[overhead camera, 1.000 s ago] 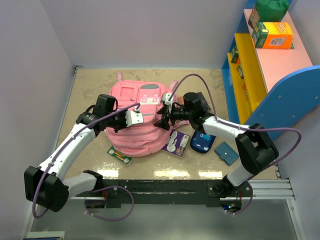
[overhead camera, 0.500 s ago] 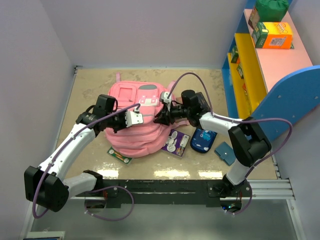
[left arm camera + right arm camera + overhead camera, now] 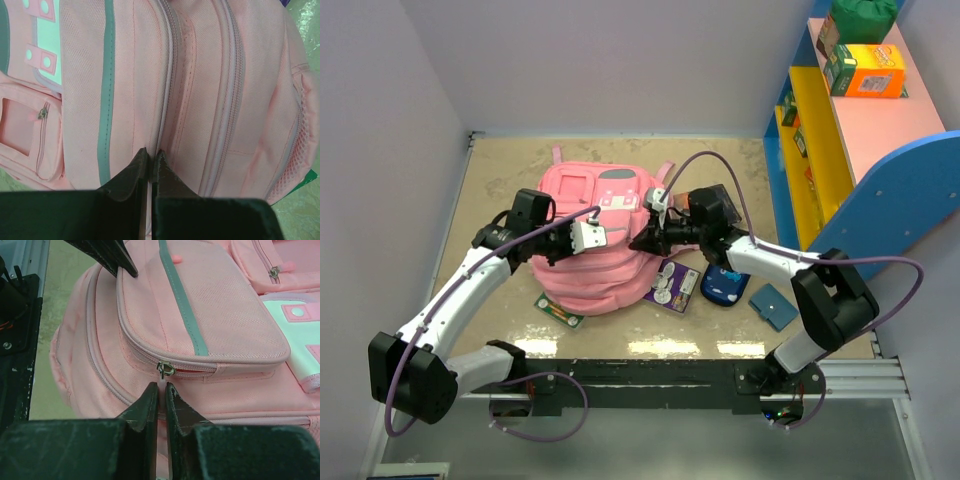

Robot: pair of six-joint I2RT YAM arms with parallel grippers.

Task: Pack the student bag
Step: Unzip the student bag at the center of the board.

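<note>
left jaws clenched (against student bag [image 3: 200, 100]); right jaws seemingly pinching zip pull [image 3: 165, 369].

Left hand [image 3: 150, 154], right hand [image 3: 161, 386]: both pinched closed

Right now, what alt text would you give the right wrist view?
The right gripper, nearly shut, appears to pinch a pale pull tab below the metal zip slider on the pink student bag. The left gripper shows top left.
</note>
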